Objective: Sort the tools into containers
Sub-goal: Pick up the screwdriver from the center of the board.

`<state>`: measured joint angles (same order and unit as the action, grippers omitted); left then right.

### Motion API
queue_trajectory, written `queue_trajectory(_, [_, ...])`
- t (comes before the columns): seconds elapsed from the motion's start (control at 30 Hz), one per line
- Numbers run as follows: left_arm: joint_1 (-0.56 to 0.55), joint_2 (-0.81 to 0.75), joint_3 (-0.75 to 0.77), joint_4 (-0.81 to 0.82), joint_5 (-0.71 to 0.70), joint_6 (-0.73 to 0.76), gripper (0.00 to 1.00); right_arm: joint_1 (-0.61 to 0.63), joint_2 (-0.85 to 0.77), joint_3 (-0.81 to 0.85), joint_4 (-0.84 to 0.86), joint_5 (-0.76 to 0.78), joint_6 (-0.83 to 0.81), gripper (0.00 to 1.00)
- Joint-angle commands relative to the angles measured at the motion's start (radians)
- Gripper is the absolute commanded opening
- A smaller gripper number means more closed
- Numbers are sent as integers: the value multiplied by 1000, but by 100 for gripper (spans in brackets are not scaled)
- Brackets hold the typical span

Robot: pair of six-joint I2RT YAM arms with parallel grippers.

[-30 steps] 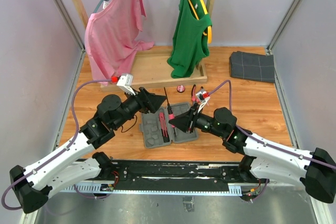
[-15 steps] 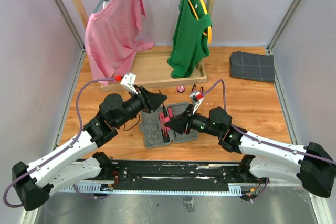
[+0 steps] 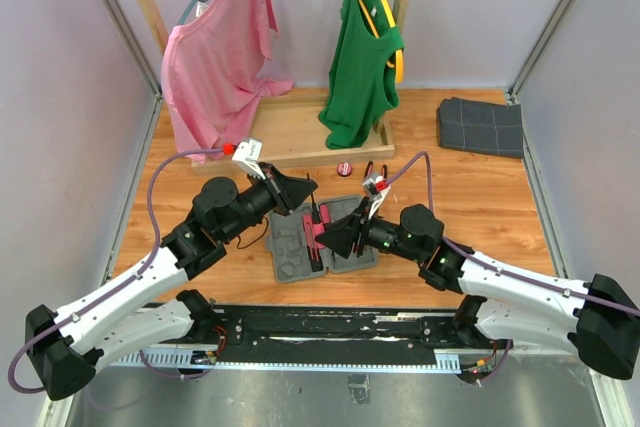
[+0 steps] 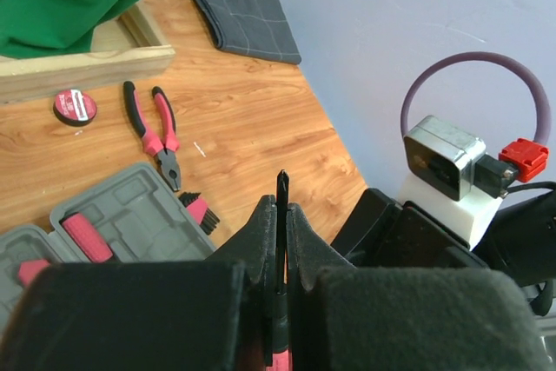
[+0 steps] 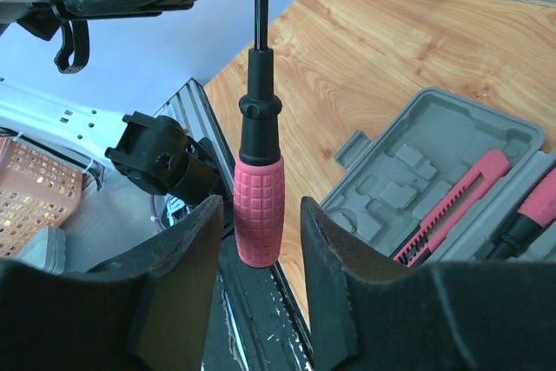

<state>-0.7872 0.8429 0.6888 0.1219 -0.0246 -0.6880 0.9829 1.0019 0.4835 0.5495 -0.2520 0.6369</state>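
From above, the two arms meet over the middle of the wooden table (image 3: pixel 470 197), just over the open grey tool case (image 3: pixel 290 247). The left gripper (image 3: pixel 308 190) comes in from the lower left and the right gripper (image 3: pixel 324 235) from the lower right, with a screwdriver (image 3: pixel 315 215) running between them above the case. The pliers (image 3: pixel 372 172) and the small round red piece (image 3: pixel 345 169) lie on the wood just beyond the case. A folded dark cloth (image 3: pixel 480 127) sits in the upper right, and a pink shirt (image 3: pixel 215 52) and a green shirt (image 3: pixel 360 57) hang from the wooden rack (image 3: pixel 290 132) at the back. In the left wrist view, the left gripper (image 4: pixel 280 219) is pressed together on the screwdriver's thin black shaft (image 4: pixel 281 193), whose tip pokes up just past the fingers. The pliers (image 4: pixel 156 132) and the red piece (image 4: pixel 75 106) lie at the upper left, with the case (image 4: pixel 130 206) below them. In the right wrist view, the right gripper (image 5: pixel 261 206) stands apart, with a gap showing on each side of the screwdriver's pink handle (image 5: pixel 258 215). The shaft rises into the left gripper at the top. The case (image 5: pixel 434 154) lies at the right, with a long pink knife-like tool (image 5: pixel 452 206) in one of its recesses.
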Motion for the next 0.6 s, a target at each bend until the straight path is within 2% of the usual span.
queue_trajectory(0.0, [3, -4, 12, 9, 2, 15, 1, 30, -53, 50, -49, 50, -58, 44])
queue_trajectory(0.2, [3, 6, 5, 23, 26, 10, 1, 30, -66, 60, -86, 71, -75, 49])
queue_trajectory(0.57, [3, 49, 18, 20, 65, 2, 0, 30, -10, 76, -64, 33, -57, 44])
